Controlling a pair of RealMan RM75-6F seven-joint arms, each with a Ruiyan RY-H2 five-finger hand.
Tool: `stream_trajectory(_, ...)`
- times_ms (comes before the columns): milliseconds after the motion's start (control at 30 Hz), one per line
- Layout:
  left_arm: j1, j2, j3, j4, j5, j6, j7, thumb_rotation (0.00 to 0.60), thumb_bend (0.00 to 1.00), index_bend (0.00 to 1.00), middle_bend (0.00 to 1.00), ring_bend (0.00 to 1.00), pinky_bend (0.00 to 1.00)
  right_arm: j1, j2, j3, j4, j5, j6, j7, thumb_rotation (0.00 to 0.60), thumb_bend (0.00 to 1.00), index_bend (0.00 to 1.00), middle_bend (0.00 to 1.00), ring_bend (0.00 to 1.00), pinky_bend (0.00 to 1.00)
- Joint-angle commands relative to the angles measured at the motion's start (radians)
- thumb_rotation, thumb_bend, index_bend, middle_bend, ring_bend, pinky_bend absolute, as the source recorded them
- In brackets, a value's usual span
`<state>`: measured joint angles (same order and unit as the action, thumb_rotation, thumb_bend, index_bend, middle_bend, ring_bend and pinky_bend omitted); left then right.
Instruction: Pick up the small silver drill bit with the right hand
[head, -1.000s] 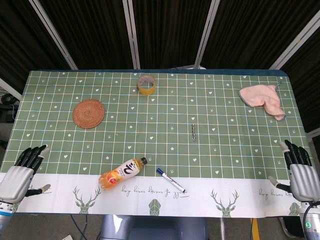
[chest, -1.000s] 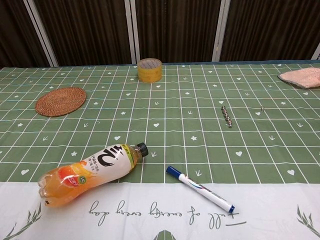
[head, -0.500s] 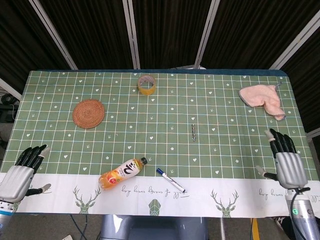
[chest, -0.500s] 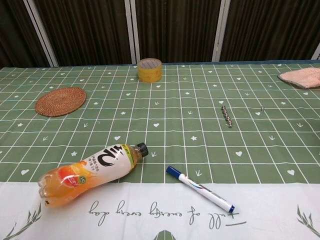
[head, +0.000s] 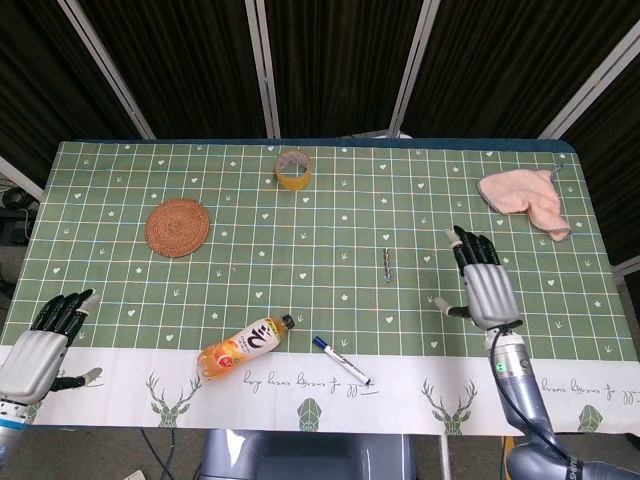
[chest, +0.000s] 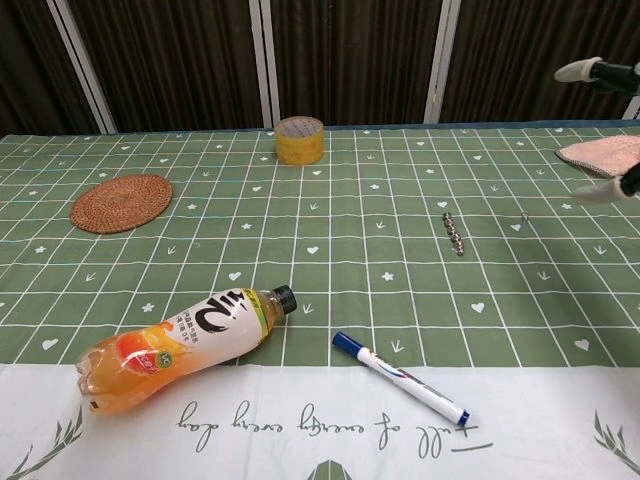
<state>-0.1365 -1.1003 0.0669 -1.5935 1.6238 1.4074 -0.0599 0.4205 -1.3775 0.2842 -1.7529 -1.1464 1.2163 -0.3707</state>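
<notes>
Drill bit (head: 387, 265): seen lying flat mid-table, right of centre, untouched.
Right hand (head: 484, 287): held over the table just right of the bit, fingers spread, nothing grasped.
Left hand (head: 45, 335): held over the near left corner, fingers apart, nothing held.

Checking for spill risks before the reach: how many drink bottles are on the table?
1. The orange drink bottle lies on its side near the table's front edge, just left of the blue marker. None other shows in either view.
</notes>
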Motion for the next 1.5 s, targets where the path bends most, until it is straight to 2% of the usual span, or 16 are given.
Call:
stream_trajectory(33, 0.0, 0.001, -0.001, 0.001, -0.004, -0.001, -0.004, 0.6, 0.08, 0.0, 0.0, 0.0, 0.0, 0.053, -0.087, 0.032, 0.048, 0.076, -0.019, -0.051, 0.6, 0.09, 0.0, 0.0, 0.0, 0.0)
stream_trajectory(233, -0.003, 0.003, -0.004, 0.002, -0.013, -0.01, -0.007, 0.6, 0.08, 0.0, 0.0, 0.0, 0.0, 0.13, -0.217, 0.077, 0.154, 0.209, -0.043, -0.088, 0.6, 0.08, 0.0, 0.0, 0.0, 0.0)
stream_trajectory(433, -0.006, 0.002, -0.007, 0.004, -0.022, -0.017, -0.011, 0.6, 0.08, 0.0, 0.0, 0.0, 0.0, 0.19, -0.32, 0.103, 0.276, 0.278, -0.061, -0.09, 0.6, 0.09, 0.0, 0.0, 0.0, 0.0)
stream_trajectory(1000, -0.014, 0.007, -0.012, 0.006, -0.054, -0.049, -0.038, 0.6, 0.08, 0.0, 0.0, 0.0, 0.0, 0.272, -0.489, 0.096, 0.555, 0.309, -0.124, -0.04, 0.6, 0.1, 0.0, 0.0, 0.0, 0.0)
stream_trajectory(1500, -0.016, 0.006, -0.014, 0.004, -0.063, -0.057, -0.039, 0.6, 0.08, 0.0, 0.0, 0.0, 0.0, 0.298, -0.562, 0.108, 0.73, 0.319, -0.177, 0.014, 0.6, 0.1, 0.0, 0.0, 0.0, 0.0)
